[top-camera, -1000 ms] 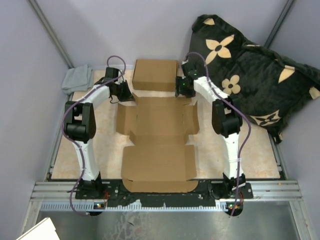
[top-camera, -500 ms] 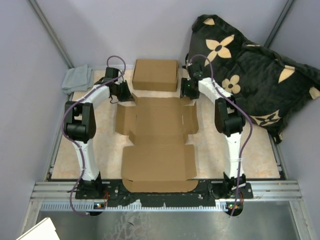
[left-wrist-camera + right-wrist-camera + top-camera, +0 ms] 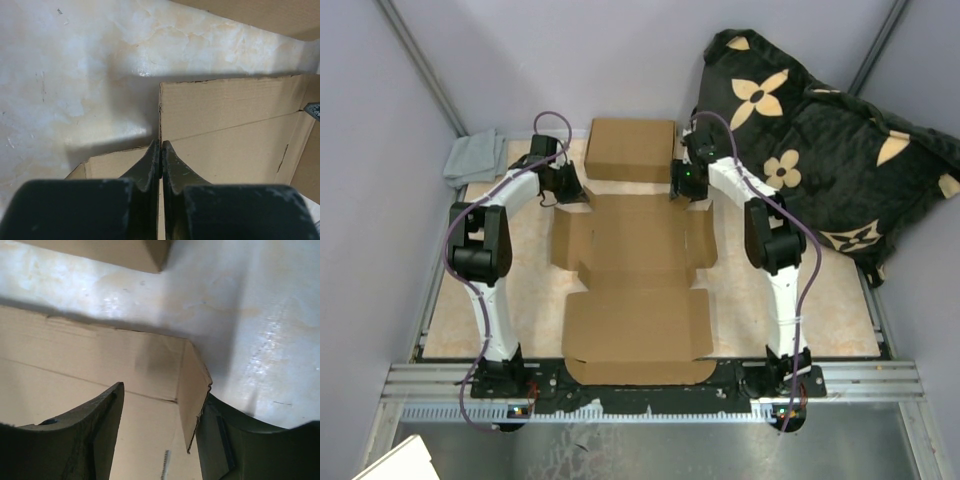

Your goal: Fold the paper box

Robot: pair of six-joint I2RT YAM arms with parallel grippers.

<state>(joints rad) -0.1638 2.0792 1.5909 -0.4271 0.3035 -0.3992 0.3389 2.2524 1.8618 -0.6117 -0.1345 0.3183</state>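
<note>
The paper box [image 3: 635, 290] lies unfolded as a flat brown cardboard blank in the middle of the table. My left gripper [image 3: 572, 192] is at its far left corner. In the left wrist view that gripper [image 3: 160, 145] is shut on the thin edge of a raised flap [image 3: 225, 110]. My right gripper [image 3: 688, 190] is at the far right corner. In the right wrist view it [image 3: 162, 395] stands open, with a small upturned flap [image 3: 192, 390] between the jaws, close against the right finger [image 3: 235, 440].
A closed brown cardboard box [image 3: 631, 150] stands just behind the blank, between the two grippers. A grey cloth [image 3: 475, 157] lies at the back left. A black cushion with tan flowers [image 3: 820, 140] leans at the back right.
My right gripper swung slightly right, then came back left onto the far right flap, its jaws narrowing a little. The left arm has held still.
</note>
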